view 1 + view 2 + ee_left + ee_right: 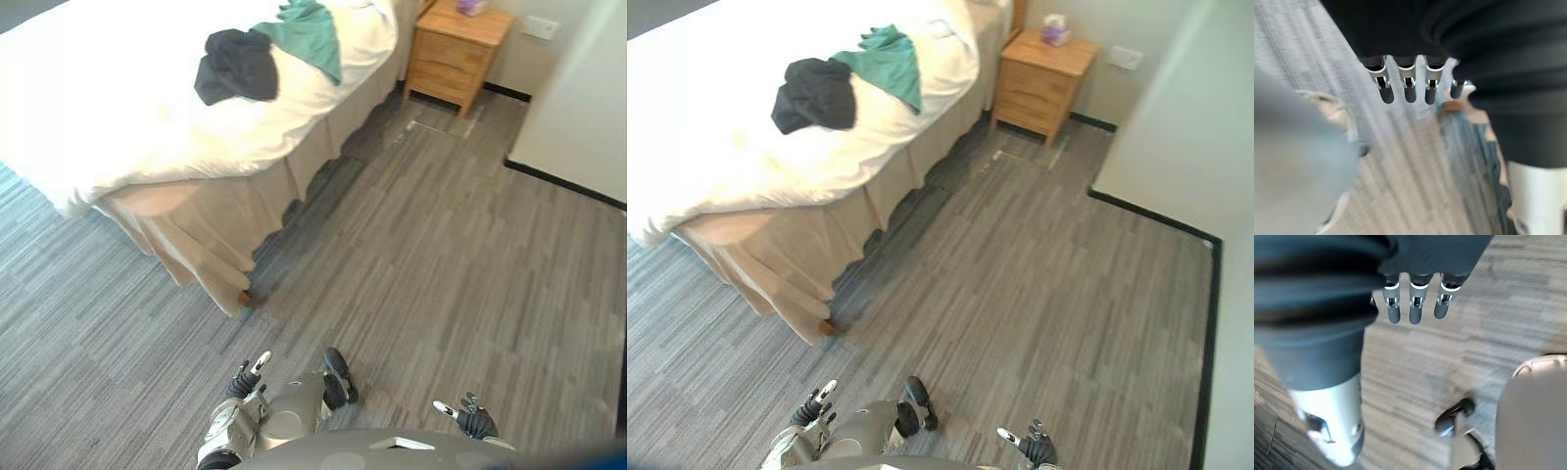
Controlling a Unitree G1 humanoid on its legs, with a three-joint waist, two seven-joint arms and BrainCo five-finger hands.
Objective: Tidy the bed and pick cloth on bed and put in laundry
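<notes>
A crumpled black cloth (pixel 237 65) lies on the white bed (pixel 108 117) near its right side. A green cloth (pixel 312 34) is spread just beyond the black one, touching it. Both hands hang low over the floor, well short of the bed. My left hand (pixel 246 381) shows straight fingers (pixel 1409 89) with nothing in them. My right hand (pixel 474 421) is also open, and its fingers (pixel 1415 309) are empty above the floor.
A beige bed skirt (pixel 196 235) hangs to the grey plank floor (pixel 431 255). A wooden nightstand (pixel 454 51) with a small purple box (pixel 1055 33) stands past the bed's head. A pale wall (pixel 578 98) with a dark baseboard rises at the right.
</notes>
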